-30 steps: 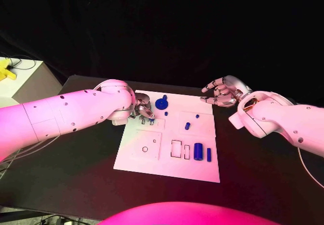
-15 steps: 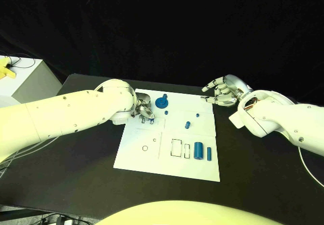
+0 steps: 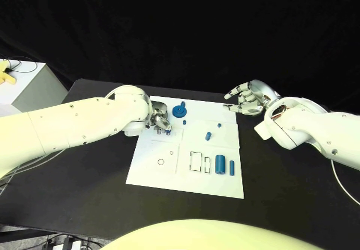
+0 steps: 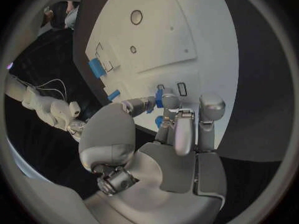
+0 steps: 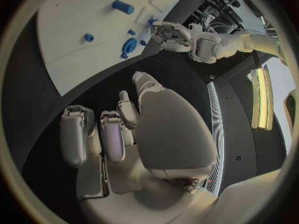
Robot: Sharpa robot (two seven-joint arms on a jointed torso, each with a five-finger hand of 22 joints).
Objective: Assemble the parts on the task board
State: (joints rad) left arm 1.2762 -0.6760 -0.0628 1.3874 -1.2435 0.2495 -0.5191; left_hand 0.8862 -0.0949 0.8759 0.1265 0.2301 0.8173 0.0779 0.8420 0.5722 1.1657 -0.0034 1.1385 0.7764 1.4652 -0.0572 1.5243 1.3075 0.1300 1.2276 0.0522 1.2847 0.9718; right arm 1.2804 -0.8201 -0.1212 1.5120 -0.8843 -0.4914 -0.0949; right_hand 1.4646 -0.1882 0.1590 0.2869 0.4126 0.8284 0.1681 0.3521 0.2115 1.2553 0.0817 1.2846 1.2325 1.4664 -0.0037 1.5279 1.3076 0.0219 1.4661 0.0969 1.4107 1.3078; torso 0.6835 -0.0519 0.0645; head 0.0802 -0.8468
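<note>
Pinching small blue part (image 4: 159, 97): left hand (image 3: 158, 119) fingers | right hand (image 3: 247, 100) fingers spread, empty

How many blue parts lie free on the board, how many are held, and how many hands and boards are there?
Free blue parts: 7
Held blue part: 1
Hands, left hand and right hand: 2
Task board: 1
Total: 11
</note>
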